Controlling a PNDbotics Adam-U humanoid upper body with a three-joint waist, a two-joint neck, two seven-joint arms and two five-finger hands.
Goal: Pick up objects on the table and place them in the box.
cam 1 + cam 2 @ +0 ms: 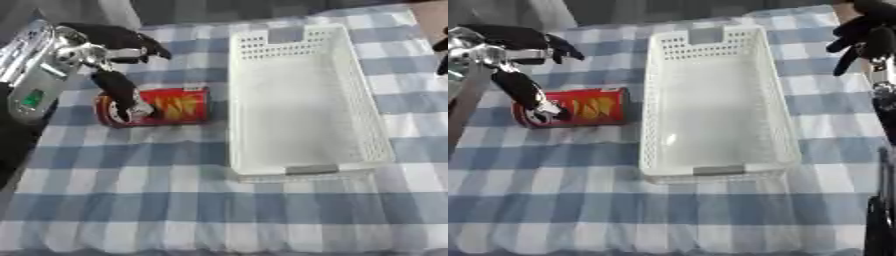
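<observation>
red chip can (162, 106) lying on its side on the blue-and-white checked tablecloth (175, 200), left of the white basket (372, 125), close beside it but not touching. lid end of can pointing left, yellow print on its side facing up.

left hand (105, 50) coming in from upper left, black fingers with silver joints, hovering over the can's left end. thumb (122, 92) reaching down and held in the air above the lid end, tip short of the can. other fingers (144, 42) spread out above and behind the can, pointing right, not wrapped round it. fingers released, nothing gripped; thumb not touching the can. silver forearm with a green patch (33, 97) at far left edge.

white basket long and rectangular, perforated walls, grey handle cutouts at near and far ends, standing lengthwise away from camera in centre of cloth. nothing seen inside.

right hand (864, 32) in upper right corner of right eye view, raised above the cloth right of the basket's far end, well apart from the can. fingers pointing left, slightly bent, relaxed, holding nothing. right arm (881, 150) running down the right edge.
</observation>
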